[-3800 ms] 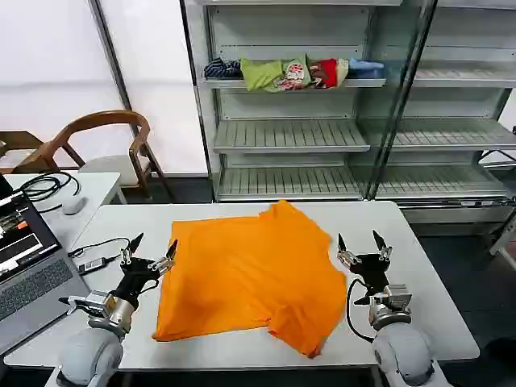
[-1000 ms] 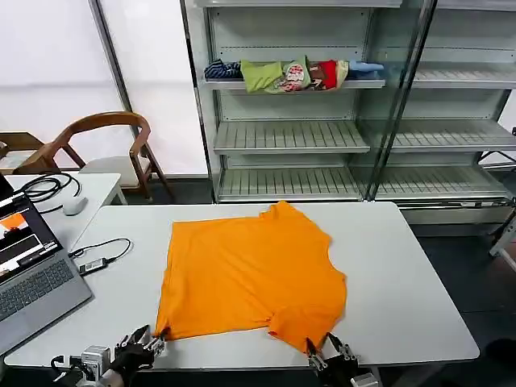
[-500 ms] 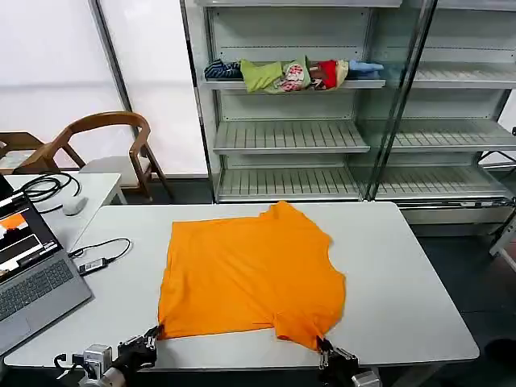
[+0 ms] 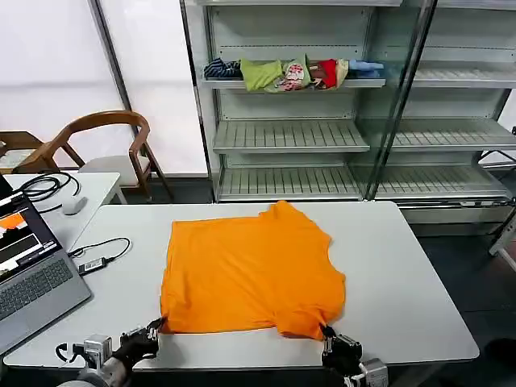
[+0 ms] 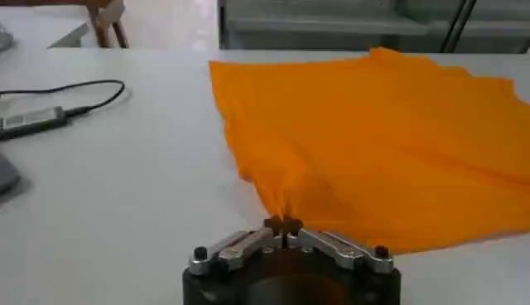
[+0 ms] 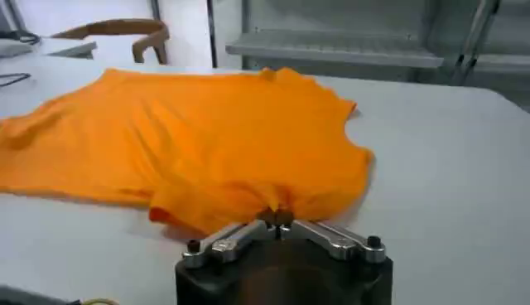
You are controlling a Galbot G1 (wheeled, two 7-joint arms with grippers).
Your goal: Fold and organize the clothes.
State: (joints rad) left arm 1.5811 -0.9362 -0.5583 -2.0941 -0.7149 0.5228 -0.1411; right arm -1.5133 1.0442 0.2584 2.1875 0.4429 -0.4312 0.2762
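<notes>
The orange T-shirt [image 4: 250, 270] lies spread on the white table [image 4: 403, 274], plain side up, its near edge by the table's front. My left gripper [image 4: 159, 326] is shut on the shirt's near left corner [image 5: 286, 207]. My right gripper [image 4: 324, 330] is shut on the near right corner, a bunched sleeve [image 6: 273, 203]. In both wrist views the cloth puckers into a small peak where the fingertips pinch it. Left gripper [image 5: 283, 224] and right gripper [image 6: 276, 219] sit low at the table's front edge.
A laptop [image 4: 28, 274] and a cable with an adapter [image 4: 97, 260] lie on the table's left side. A wooden chair [image 4: 105, 141] stands behind. A shelf unit [image 4: 322, 129] at the back holds a row of green, red and blue garments [image 4: 294, 74].
Both grippers dropped from beside the shirt to the table's front edge, closed in on the near corners and pinched them. The near hem has lifted and drawn slightly inward.
</notes>
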